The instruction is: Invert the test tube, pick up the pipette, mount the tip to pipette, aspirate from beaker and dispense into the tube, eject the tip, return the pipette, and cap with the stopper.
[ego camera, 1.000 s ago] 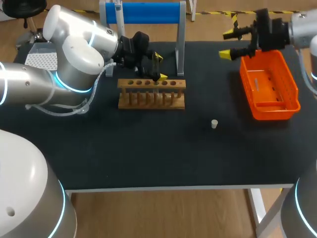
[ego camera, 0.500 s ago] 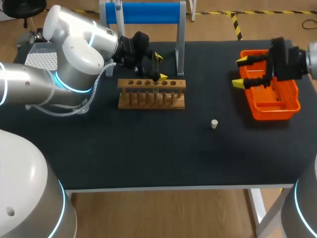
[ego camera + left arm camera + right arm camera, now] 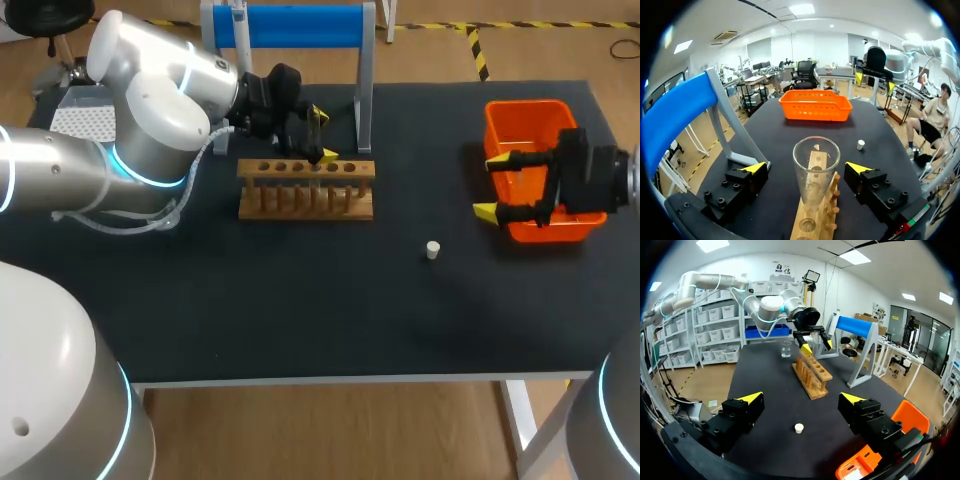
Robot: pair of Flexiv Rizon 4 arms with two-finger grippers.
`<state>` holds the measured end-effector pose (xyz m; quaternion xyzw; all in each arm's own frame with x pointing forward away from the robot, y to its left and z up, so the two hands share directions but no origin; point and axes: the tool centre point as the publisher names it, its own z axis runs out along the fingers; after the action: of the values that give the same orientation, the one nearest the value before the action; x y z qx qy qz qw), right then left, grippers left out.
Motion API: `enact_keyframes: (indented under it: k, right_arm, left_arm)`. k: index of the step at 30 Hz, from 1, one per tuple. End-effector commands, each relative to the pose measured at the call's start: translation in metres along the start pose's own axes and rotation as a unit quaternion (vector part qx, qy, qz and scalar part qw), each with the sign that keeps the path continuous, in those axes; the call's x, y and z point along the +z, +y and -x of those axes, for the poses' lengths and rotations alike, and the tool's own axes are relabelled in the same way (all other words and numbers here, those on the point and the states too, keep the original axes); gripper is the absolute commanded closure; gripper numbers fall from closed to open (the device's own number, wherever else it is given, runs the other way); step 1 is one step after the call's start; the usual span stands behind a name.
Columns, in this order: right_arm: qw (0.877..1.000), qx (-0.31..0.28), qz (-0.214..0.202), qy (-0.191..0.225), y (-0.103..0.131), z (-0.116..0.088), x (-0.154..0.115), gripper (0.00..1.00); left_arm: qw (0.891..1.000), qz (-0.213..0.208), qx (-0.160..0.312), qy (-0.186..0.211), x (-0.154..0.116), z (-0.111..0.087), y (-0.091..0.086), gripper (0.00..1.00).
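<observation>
Glass test tube (image 3: 816,170) seated upright in a hole of the wooden rack (image 3: 306,200), open mouth up. Left gripper (image 3: 805,168) straddling it: one yellow-tipped finger on either side, both clear of the glass, jaws wide apart, nothing clamped. From the head camera, same gripper tilted down onto the rack's back edge, lower tip just at the top rail. Left arm (image 3: 150,100) in from the left, fat elbow joint raised over the table's far-left part, wrist folded across toward the rack.

Rack on the black table (image 3: 300,300), left of centre, just in front of the blue-roller stand (image 3: 290,25). Small white stopper (image 3: 433,250) alone on the table, between rack and orange basket (image 3: 530,125), touching neither. Clear beaker (image 3: 785,349) past the far end of the rack, caught in the right wrist view only; not made out from the head camera.

Right gripper (image 3: 491,186) held about level, fingers pointing toward the table's middle, spread wide, holding nothing. One tip over the basket's inner rim, the other just off its near corner. Right arm (image 3: 600,185) in from the right edge, wrist lying across the basket's near end. From the right wrist: stopper ahead of and below the open fingers, basket under one finger, rack farther ahead.
</observation>
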<state>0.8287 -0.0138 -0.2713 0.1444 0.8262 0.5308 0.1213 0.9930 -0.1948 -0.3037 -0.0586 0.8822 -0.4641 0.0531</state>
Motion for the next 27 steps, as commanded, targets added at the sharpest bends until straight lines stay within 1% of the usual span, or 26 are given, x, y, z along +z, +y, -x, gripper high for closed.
enact_keyframes:
  k: [1, 11, 18, 27]
  right_arm:
    - [0.999, -0.002, 0.001, -0.034, -0.010, -0.007, 0.007, 0.00]
    - [0.999, 0.014, 0.000, -0.047, -0.035, -0.007, 0.024, 0.00]
    - [0.999, 0.029, -0.003, -0.020, -0.050, -0.008, 0.036, 0.00]
    - [0.999, 0.046, -0.009, -0.012, -0.065, -0.006, 0.046, 0.00]
  left_arm:
    - [1.000, 0.002, -0.001, 0.002, 0.000, 0.001, -0.001, 0.00]
    - [1.000, 0.002, -0.001, 0.002, 0.000, 0.001, -0.001, 0.00]
    - [1.000, 0.002, -0.001, 0.002, 0.000, 0.001, -0.001, 0.00]
    - [1.000, 0.002, -0.001, 0.002, 0.000, 0.001, -0.001, 0.00]
